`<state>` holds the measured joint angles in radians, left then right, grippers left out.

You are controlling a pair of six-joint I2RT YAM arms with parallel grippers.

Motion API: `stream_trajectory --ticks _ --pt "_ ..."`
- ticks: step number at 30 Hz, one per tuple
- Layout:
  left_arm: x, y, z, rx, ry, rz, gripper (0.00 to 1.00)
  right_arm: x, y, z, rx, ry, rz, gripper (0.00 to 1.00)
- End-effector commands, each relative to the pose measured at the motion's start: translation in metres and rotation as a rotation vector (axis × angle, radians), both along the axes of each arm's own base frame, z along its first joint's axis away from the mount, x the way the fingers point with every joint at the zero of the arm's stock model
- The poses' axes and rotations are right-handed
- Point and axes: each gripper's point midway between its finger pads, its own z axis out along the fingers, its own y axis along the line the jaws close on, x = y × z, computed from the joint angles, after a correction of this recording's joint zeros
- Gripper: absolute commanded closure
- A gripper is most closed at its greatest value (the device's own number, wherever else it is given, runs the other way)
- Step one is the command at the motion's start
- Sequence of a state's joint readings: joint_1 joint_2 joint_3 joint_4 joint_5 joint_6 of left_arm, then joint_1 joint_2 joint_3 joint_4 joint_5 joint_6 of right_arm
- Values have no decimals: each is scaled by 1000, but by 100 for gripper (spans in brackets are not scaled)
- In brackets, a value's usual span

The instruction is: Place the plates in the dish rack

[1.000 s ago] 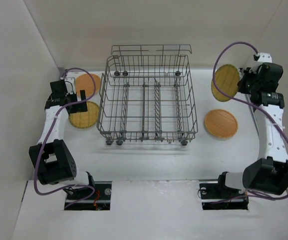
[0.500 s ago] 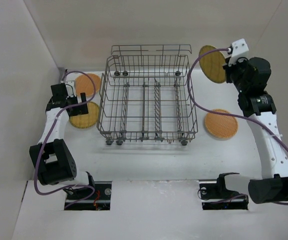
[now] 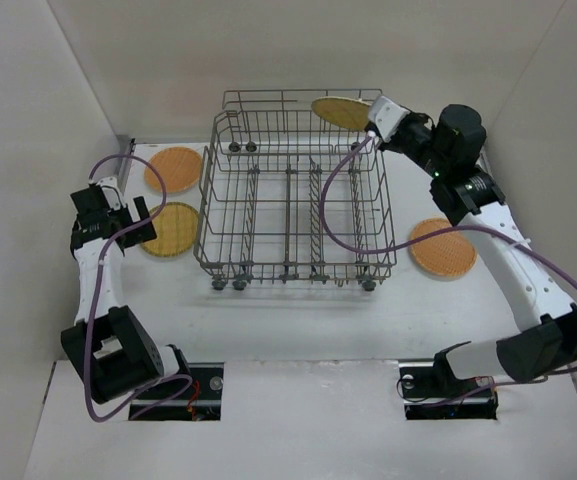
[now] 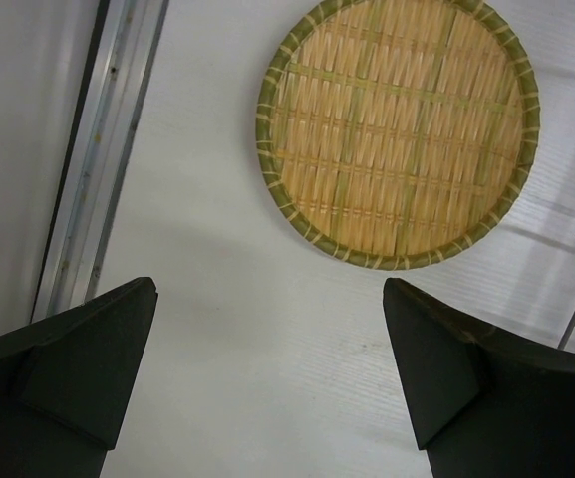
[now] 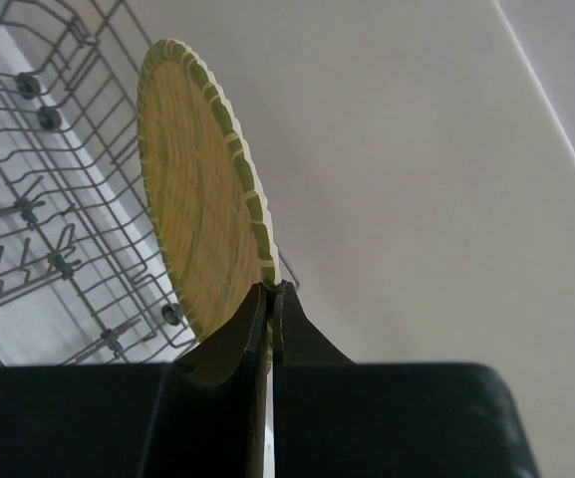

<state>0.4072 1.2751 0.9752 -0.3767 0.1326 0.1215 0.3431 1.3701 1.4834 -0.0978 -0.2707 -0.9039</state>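
Over dish rack (image 3: 293, 205) rear, right pincer (image 5: 270, 291) clamped on plate (image 5: 199, 224), its oval lying crosswise, left pincer (image 4: 267, 373) apart

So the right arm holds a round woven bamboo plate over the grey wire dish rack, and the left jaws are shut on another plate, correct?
No. The left jaws stand open and empty; the round woven plate lies flat on the table beyond them, as the left wrist view shows.

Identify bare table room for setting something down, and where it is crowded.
Bare: the wide strip between the dish rack front and the arm bases. Crowded: left of the rack, far-left plate and near-left plate by the open left tool; right-side plate opposite.
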Motion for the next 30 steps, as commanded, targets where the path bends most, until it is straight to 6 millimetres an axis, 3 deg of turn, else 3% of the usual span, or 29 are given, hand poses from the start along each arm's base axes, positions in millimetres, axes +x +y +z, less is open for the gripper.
stream_trajectory --ticks 1,8,17,30 --pt "-10 1 11 -16 -31 18 0 -8 25 45 -40 -180 125 100" --pt "-21 7 15 -20 -24 45 0 6 44 0 -154 -142 211 100" --pt "-19 10 23 -15 -39 51 0 20 51 -54 -239 -10 244 100" --pt "-18 11 22 -18 -32 52 0 40 52 -93 -251 73 215 100"
